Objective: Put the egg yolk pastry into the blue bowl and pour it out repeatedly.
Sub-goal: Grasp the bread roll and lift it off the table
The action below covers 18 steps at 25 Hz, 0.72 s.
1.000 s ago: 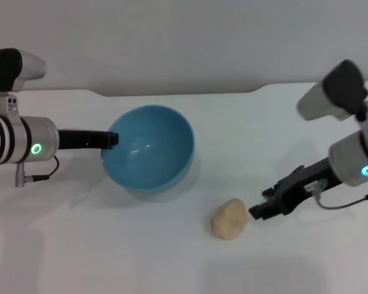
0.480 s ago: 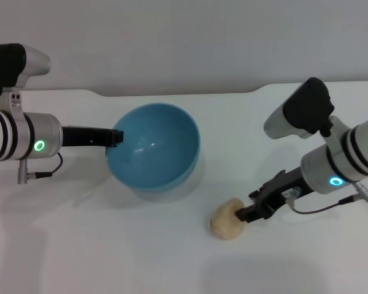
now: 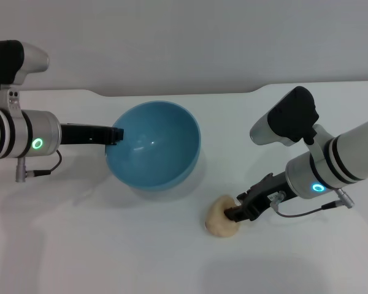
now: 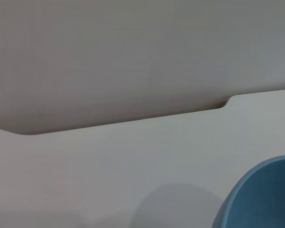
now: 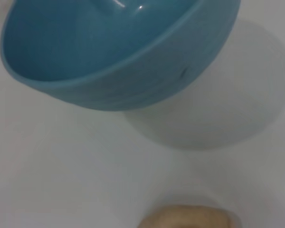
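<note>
The blue bowl [image 3: 153, 146] hangs tilted above the white table, its opening turned up and toward the left. My left gripper [image 3: 115, 135] is shut on its left rim. The egg yolk pastry [image 3: 217, 220] lies on the table in front of the bowl and to its right. My right gripper [image 3: 235, 212] reaches in from the right, with its tip over the pastry's right side. The right wrist view shows the bowl [image 5: 118, 52] raised over its shadow and the top of the pastry [image 5: 185, 219]. In the left wrist view only an edge of the bowl [image 4: 263, 199] shows.
The white table [image 3: 110, 245] ends at a back edge [image 3: 190, 94] with a grey wall behind it. Nothing else lies on the table.
My right gripper has moved left and down, from beside the pastry onto its right side, and the pastry has shifted slightly left. The bowl and left arm have drifted a little to the right.
</note>
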{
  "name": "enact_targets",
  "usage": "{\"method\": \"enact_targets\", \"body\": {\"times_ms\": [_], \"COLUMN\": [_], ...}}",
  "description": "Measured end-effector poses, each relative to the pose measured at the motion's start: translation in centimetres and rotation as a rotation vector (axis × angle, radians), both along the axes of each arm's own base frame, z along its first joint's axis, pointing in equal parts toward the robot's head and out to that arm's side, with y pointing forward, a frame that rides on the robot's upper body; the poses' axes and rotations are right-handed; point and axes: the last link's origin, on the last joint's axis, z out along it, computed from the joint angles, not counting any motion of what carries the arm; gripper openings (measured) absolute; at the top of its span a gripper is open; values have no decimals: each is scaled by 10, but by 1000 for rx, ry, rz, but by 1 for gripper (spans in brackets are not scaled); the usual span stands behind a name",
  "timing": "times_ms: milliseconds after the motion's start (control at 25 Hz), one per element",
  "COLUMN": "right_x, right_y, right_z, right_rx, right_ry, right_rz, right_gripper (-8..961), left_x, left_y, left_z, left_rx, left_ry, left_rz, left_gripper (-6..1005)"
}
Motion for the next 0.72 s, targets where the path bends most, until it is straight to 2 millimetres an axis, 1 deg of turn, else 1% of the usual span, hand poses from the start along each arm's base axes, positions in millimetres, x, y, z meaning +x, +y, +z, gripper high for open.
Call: {"method": "enact_targets", "body": {"times_ms": [280,480,600,720], "right_x": [0,-4,-10,-26], "right_y": [1,4,4,-2], "right_z": [1,3,8,20], "right_rx": [12,23,15,-3], "right_ry": [-2,1,14,54], "right_rz": [12,29,44,86], "right_gripper": [419,193,143,94], "left_x": [2,2,2,1], "left_y": [1,1,1,-1], "left_z": [-1,-1,-1,-1], "left_rx": [-3,-3,-6,-19], "left_ry": [10,11,11,17], "left_rz": [-8,-9,-9,-8], "left_gripper": [14,14,14,14]}}
